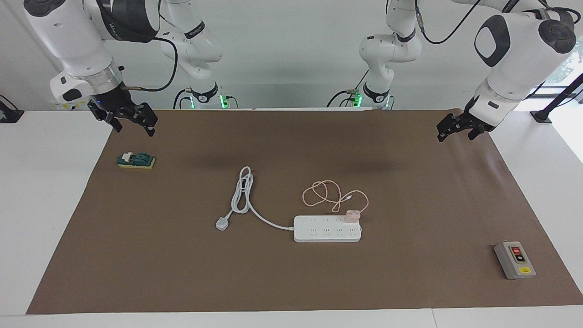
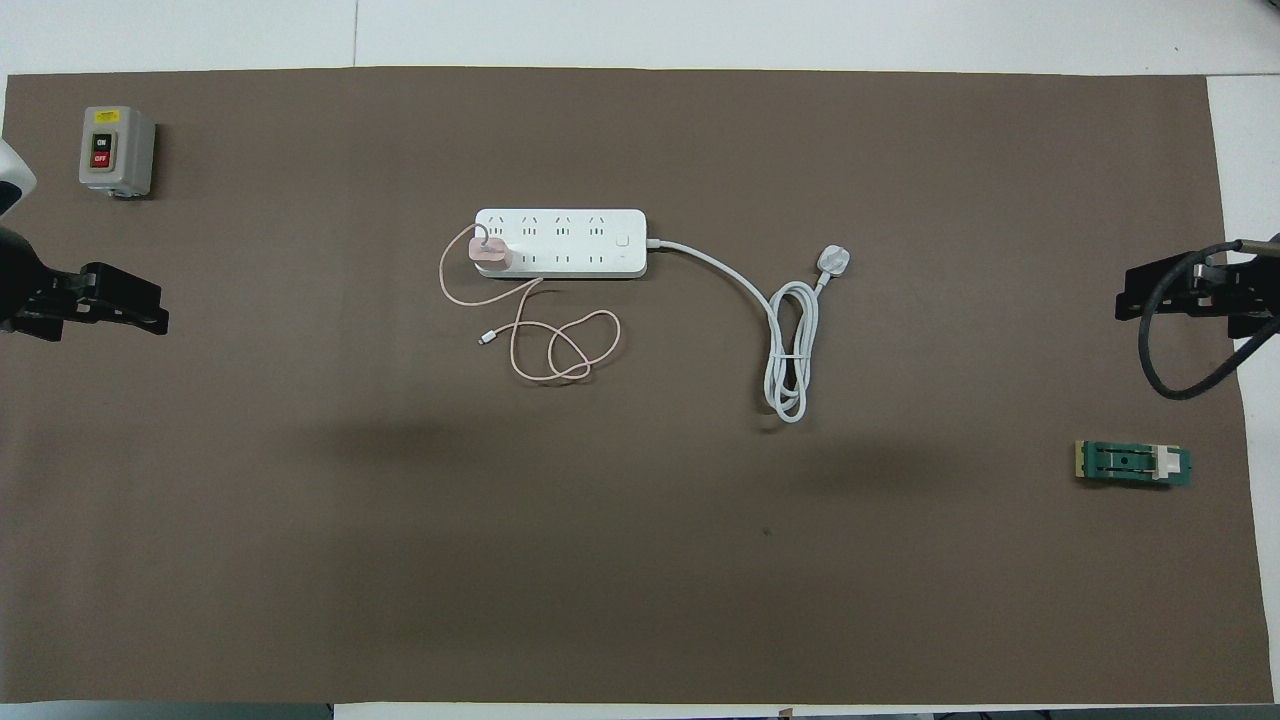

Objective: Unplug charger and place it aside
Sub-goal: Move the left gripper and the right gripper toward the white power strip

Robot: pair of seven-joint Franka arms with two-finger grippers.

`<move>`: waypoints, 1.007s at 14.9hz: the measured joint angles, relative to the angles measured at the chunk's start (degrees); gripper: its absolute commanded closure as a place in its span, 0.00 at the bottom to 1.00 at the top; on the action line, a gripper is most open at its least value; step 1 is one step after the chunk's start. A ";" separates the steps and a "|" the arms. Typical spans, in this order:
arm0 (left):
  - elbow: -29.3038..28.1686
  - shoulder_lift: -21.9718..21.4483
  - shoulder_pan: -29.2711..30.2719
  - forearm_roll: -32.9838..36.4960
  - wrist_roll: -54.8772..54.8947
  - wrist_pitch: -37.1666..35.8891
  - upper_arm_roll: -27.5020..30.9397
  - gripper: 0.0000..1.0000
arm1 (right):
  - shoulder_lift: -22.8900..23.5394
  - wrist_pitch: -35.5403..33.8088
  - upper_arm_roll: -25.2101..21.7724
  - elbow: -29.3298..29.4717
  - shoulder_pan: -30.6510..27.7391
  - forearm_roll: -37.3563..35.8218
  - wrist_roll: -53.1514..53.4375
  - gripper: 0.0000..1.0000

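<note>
The charger (image 1: 352,215), a small pale pink cube, is plugged into the long white power strip (image 1: 327,228) at the strip's end toward the left arm, in the socket row nearer the robots. It also shows in the overhead view (image 2: 490,252), as does the strip (image 2: 560,243). Its thin pink cable (image 1: 324,193) lies in loops on the mat, nearer the robots than the strip. My left gripper (image 1: 457,134) is open and empty, raised over the mat's edge at the left arm's end. My right gripper (image 1: 135,130) is open and empty, raised over the mat's edge at the right arm's end. Both are well apart from the charger.
The strip's thick white cord (image 1: 241,193) and plug (image 1: 222,223) lie toward the right arm's end. A grey on/off switch box (image 1: 514,259) stands farther from the robots at the left arm's end. A green knife switch (image 1: 135,160) lies at the right arm's end. A brown mat (image 1: 182,273) covers the table.
</note>
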 measured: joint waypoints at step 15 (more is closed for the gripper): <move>-0.46 -0.10 -0.04 -0.02 -25.05 0.87 -0.43 0.00 | 0.01 2.35 -0.70 -0.18 -0.33 0.00 5.05 0.00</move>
